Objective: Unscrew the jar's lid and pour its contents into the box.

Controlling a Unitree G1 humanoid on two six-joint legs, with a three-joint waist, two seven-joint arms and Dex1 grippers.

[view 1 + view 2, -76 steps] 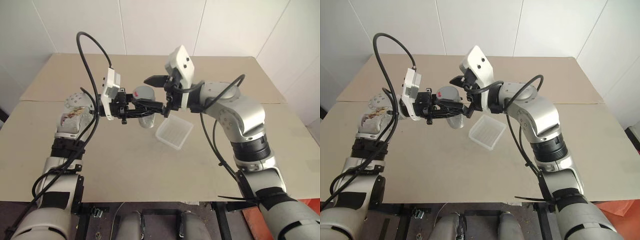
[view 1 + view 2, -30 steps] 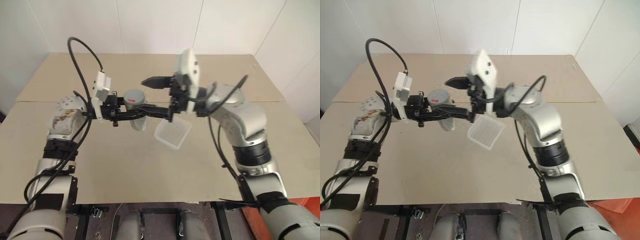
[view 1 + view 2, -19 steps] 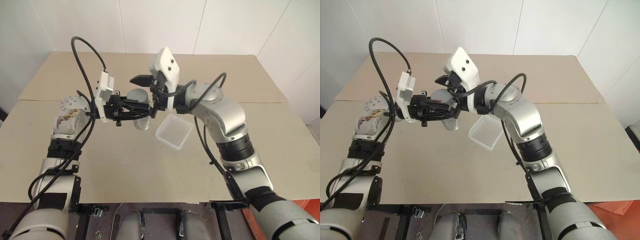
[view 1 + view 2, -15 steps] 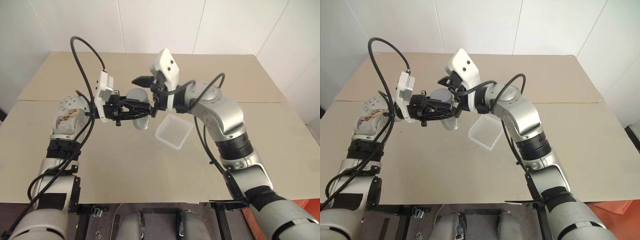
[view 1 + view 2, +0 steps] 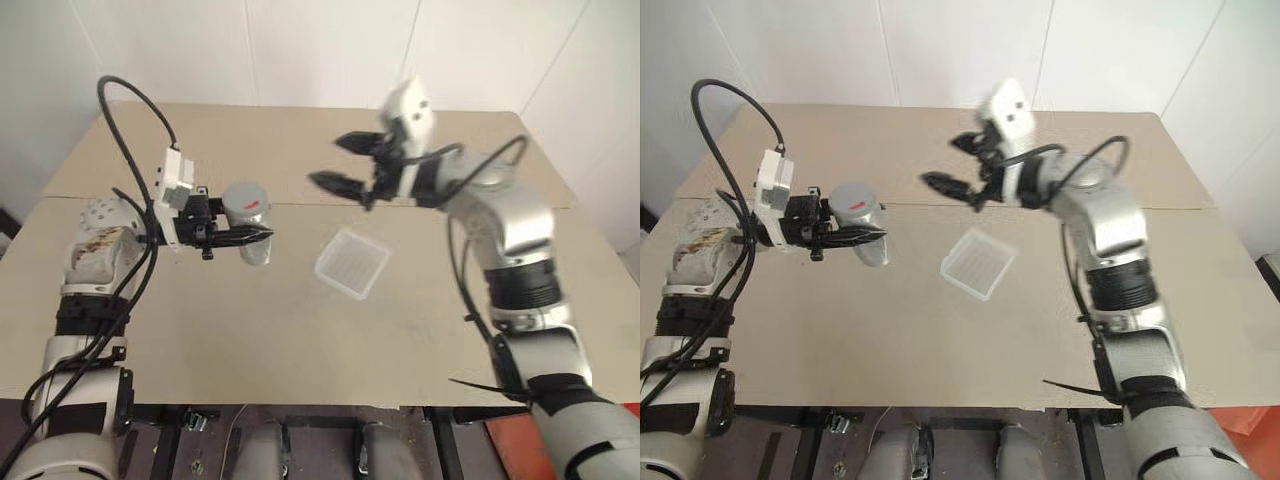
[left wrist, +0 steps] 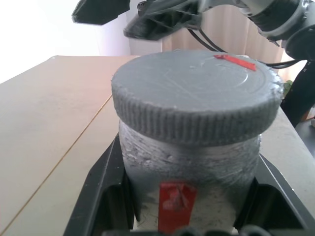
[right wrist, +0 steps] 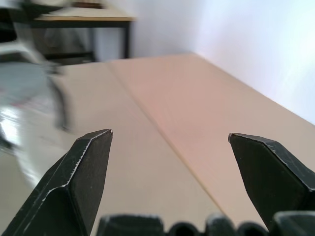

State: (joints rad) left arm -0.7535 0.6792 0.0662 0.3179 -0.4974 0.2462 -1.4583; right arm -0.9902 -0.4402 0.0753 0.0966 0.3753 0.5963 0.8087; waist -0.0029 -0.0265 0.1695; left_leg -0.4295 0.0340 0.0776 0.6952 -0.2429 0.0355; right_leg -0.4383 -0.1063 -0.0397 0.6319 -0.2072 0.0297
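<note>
My left gripper (image 5: 255, 237) is shut on the jar (image 5: 252, 243), holding it upright above the table at the left. The grey lid (image 5: 246, 198), marked with a red strip, sits on the jar; the left wrist view shows the lid (image 6: 197, 93) over the cloudy jar wall (image 6: 189, 162) between my black fingers (image 6: 98, 196). The contents are hidden inside. My right gripper (image 5: 342, 163) hangs open and empty in the air to the right of the jar, apart from the lid. The clear box (image 5: 352, 262) lies on the table below, between the two grippers.
The tan table (image 5: 300, 340) has a seam running across it behind the box. White walls stand behind the table's far edge (image 5: 300, 106). A black cable (image 5: 125, 130) loops up from my left wrist.
My right gripper, earlier over the lid, has pulled away to the right, still open. My left gripper has carried the jar a little to the left. The lid stays on.
</note>
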